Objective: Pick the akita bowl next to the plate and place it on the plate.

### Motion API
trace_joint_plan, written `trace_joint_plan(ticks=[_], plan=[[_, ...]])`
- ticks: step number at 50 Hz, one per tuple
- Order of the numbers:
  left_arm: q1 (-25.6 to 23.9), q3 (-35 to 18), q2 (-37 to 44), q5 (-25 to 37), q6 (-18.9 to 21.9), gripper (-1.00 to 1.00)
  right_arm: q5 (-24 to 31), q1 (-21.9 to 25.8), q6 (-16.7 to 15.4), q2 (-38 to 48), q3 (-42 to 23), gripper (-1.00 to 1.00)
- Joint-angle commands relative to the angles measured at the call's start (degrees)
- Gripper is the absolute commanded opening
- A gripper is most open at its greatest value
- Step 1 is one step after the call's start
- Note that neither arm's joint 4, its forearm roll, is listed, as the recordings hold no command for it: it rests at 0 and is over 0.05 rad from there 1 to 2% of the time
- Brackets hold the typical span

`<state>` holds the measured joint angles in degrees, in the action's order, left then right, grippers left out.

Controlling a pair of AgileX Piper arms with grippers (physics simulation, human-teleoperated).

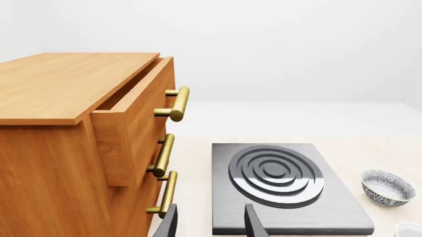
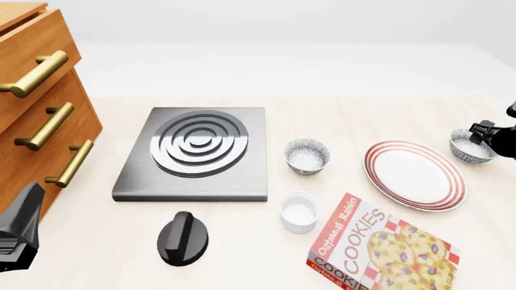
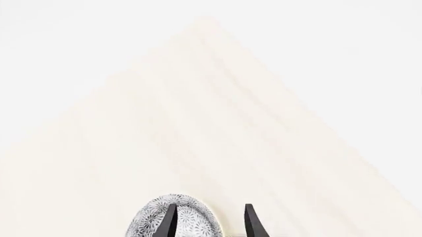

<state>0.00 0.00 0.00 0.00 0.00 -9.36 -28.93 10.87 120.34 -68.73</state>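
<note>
The plate (image 2: 415, 175), white with red rings, lies at the right of the table. One akita bowl (image 2: 470, 148) sits just beyond its right edge, speckled inside and whitish outside. My right gripper (image 2: 484, 134) is down at this bowl. In the right wrist view the gripper (image 3: 209, 224) is open, with one finger over the bowl (image 3: 188, 219) and the other outside its rim. A look-alike bowl (image 2: 307, 156) stands left of the plate, also visible as a speckled bowl (image 1: 388, 187) in the left wrist view. My left gripper (image 1: 211, 227) is open and empty, low at the front left (image 2: 23, 232).
A grey burner (image 2: 196, 151) with silver rings lies mid-table, with a black knob (image 2: 183, 237) in front of it. A white cup (image 2: 298, 212) and a cookie box (image 2: 379, 251) sit near the front. A wooden drawer cabinet (image 2: 36, 103) with its top drawer ajar stands left.
</note>
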Motion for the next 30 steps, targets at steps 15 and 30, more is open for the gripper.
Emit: trace_joint_plan(ticks=[15,30], plan=[[0.0,0.0,0.0,0.0,0.0,1.00,-0.5,-0.5,-0.2,-0.1,1.9,1.00],[0.0,0.0,0.0,0.0,0.0,1.00,-0.1,-0.9,-0.1,0.5,1.4,1.00]])
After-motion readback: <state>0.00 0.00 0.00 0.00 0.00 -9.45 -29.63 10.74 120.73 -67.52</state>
